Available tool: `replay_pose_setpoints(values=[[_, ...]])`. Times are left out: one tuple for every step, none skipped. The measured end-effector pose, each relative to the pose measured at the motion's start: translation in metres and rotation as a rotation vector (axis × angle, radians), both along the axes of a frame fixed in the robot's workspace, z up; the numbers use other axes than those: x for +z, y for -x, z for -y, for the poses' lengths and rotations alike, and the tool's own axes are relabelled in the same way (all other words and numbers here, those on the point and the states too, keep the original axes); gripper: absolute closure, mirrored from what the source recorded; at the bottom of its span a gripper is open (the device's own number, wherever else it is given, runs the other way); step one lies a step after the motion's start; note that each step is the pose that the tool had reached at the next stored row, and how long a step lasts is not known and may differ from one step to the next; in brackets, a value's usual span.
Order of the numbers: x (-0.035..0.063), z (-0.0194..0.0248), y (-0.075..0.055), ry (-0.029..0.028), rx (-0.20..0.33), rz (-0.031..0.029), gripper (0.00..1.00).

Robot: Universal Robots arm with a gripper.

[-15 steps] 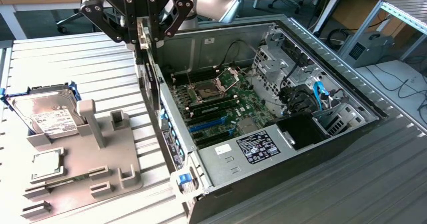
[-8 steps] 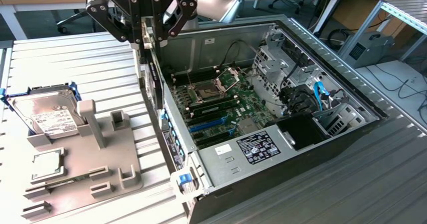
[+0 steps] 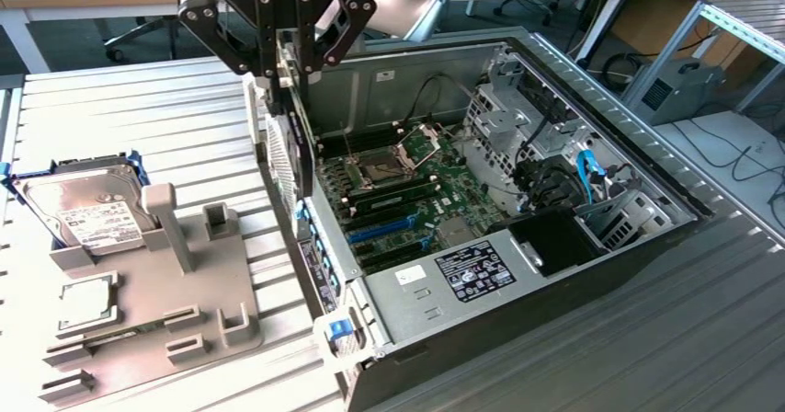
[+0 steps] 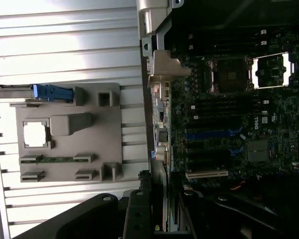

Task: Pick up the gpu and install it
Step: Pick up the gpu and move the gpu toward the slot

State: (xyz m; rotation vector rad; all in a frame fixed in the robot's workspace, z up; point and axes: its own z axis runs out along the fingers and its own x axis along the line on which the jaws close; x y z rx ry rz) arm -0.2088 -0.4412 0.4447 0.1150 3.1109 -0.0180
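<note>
Gripper: the gripper stood in the upper left-centre of the exterior view, over the rear wall of the open computer case
Jaws: drawn in and clamped on the upper edge of the gpu, with no gap visible between pads and board
Gpu position: clear of the table, it hung edge-on and roughly upright below the fingers, with its metal bracket at the far upper end
Gpu relation to case: close beside the rear wall, and whether just inside or just outside it could not be told
Seating: not seated; the blue slots on the motherboard lay open, lower and toward the exterior view's right
Fixture: the grey holder at lower left carried the hard drive and the processor chip
Weight and stiffness: judged light, thin and rigid
Fragility: judged delicate at the edge connector and the surface components
Slip risk: the smooth bracket and narrow board edge were judged to offer little purchase, so a hold at one edge could let the card swing
Preferred hold: judged best on the long bare edge opposite the connector, near mid-length, pads flat on the faces
</note>
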Motion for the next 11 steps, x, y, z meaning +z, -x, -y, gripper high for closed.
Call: replay_pose_setpoints(values=[[0.0, -0.0001, -0.0012, 0.0, 0.0, 0.0, 0.74], [0.0, -0.0002, -0.0021, 0.0001, 0.0, 0.0, 0.74], [0.0, -0.0003, -0.003, 0.0001, 0.0, 0.0, 0.74], [0.0, -0.0004, -0.0038, 0.0002, 0.0, 0.0, 0.74], [-0.0001, -0.0004, -0.0048, 0.0002, 0.0, 0.0, 0.74], [-0.0001, -0.0005, -0.0061, 0.0001, 0.0, 0.0, 0.74], [-0.0001, -0.0005, -0.0066, 0.0001, 0.0, 0.0, 0.74], [-0.0001, -0.0005, -0.0072, 0.0001, 0.0, 0.0, 0.74], [-0.0001, -0.0005, -0.0078, 0.0002, 0.0, -0.0001, 0.74], [-0.0001, -0.0006, -0.0083, 0.0001, 0.0, 0.0, 0.74], [-0.0001, -0.0006, -0.0088, 0.0002, 0.0, 0.0, 0.74]])
